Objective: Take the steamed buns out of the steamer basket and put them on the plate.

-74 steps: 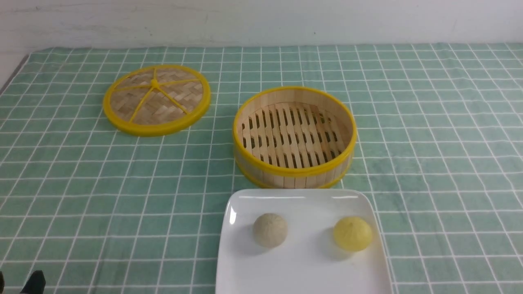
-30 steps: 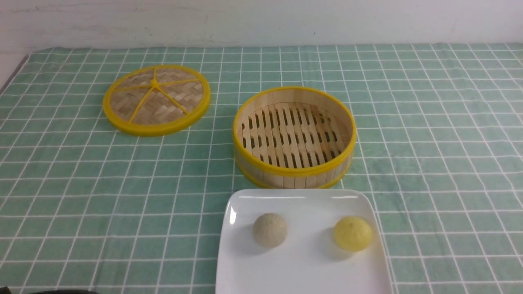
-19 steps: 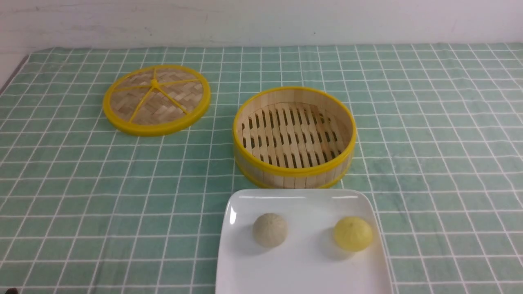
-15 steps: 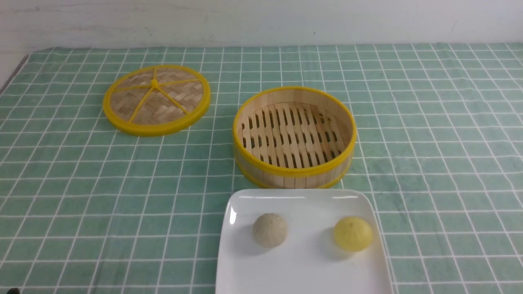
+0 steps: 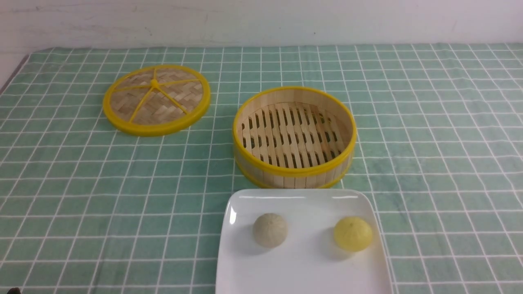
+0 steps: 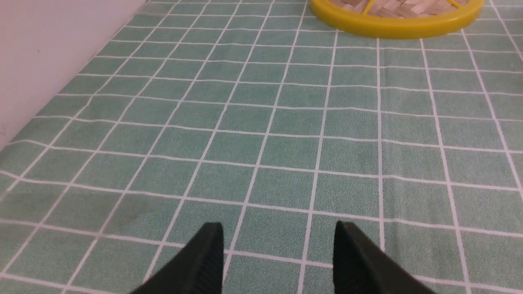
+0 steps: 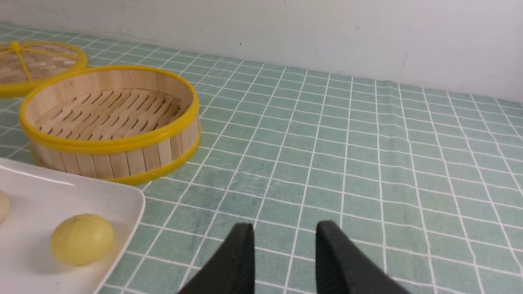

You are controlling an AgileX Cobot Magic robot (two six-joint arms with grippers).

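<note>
The white square plate (image 5: pixel 302 269) sits at the near centre and holds both buns: the beige-grey bun (image 5: pixel 270 230) on its left and the yellow bun (image 5: pixel 352 233) on its right. The steamer basket (image 5: pixel 294 169) stands just behind the plate with nothing in it. In the right wrist view the basket (image 7: pixel 122 159), the plate (image 7: pixel 49 196) and the yellow bun (image 7: pixel 81 239) show. My right gripper (image 7: pixel 284 228) is open over bare cloth, right of the plate. My left gripper (image 6: pixel 279 230) is open and empty over bare cloth at the near left.
The flat woven lid (image 5: pixel 156 99) with yellow rim lies at the far left; its edge (image 6: pixel 392 28) shows in the left wrist view. A green checked cloth (image 5: pixel 429 143) covers the table. The cloth's left edge (image 6: pixel 61 81) borders a pale surface.
The dark tip of my left arm at the bottom left corner of the front view has drawn back almost out of sight. Buns, plate, basket and lid have not moved.
</note>
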